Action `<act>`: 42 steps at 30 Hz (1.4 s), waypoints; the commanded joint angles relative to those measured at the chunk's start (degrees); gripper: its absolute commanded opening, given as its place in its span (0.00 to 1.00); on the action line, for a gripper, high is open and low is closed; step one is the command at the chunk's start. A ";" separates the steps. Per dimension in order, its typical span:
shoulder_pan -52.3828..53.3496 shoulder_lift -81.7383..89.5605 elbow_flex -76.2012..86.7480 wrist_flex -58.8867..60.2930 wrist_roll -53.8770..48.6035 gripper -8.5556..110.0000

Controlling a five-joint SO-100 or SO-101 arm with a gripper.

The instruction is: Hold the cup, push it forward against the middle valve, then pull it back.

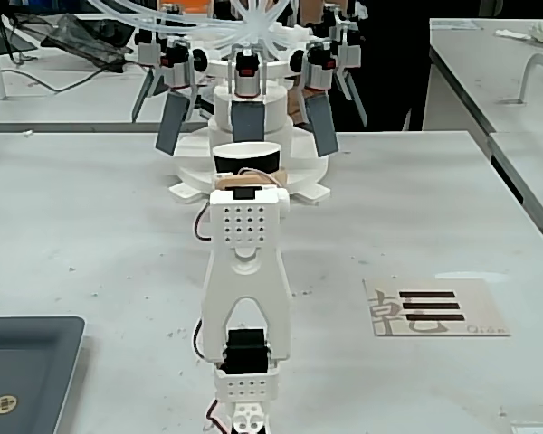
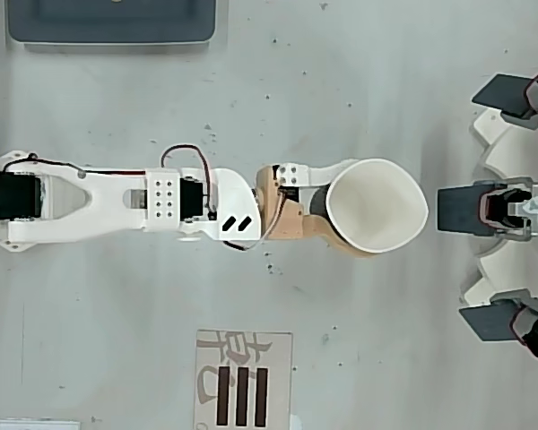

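In the overhead view my gripper [image 2: 362, 208] is shut on the cup [image 2: 390, 215], with a white finger [image 2: 336, 168] on one side and a tan finger [image 2: 341, 242] on the other. The squeeze presses the white rim into a pointed oval. A narrow gap separates the rim's tip from the middle valve [image 2: 460, 210]. In the fixed view the black-walled cup [image 1: 247, 159] shows just above the white perforated gripper head [image 1: 246, 221]. The slate-grey middle valve [image 1: 248, 120] stands right behind it under a black block with a red spot. The fingers are hidden in this view.
Longer slanted grey paddles [image 1: 172, 122] [image 1: 321, 125] flank the middle valve on the white round dispenser base [image 1: 303, 185], with clear tubes above. A dark tray [image 1: 23, 366] lies at the near left. A card with black bars [image 1: 434, 307] lies at the right.
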 commanded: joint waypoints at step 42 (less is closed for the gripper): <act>0.00 -20.57 -25.05 0.62 0.62 0.10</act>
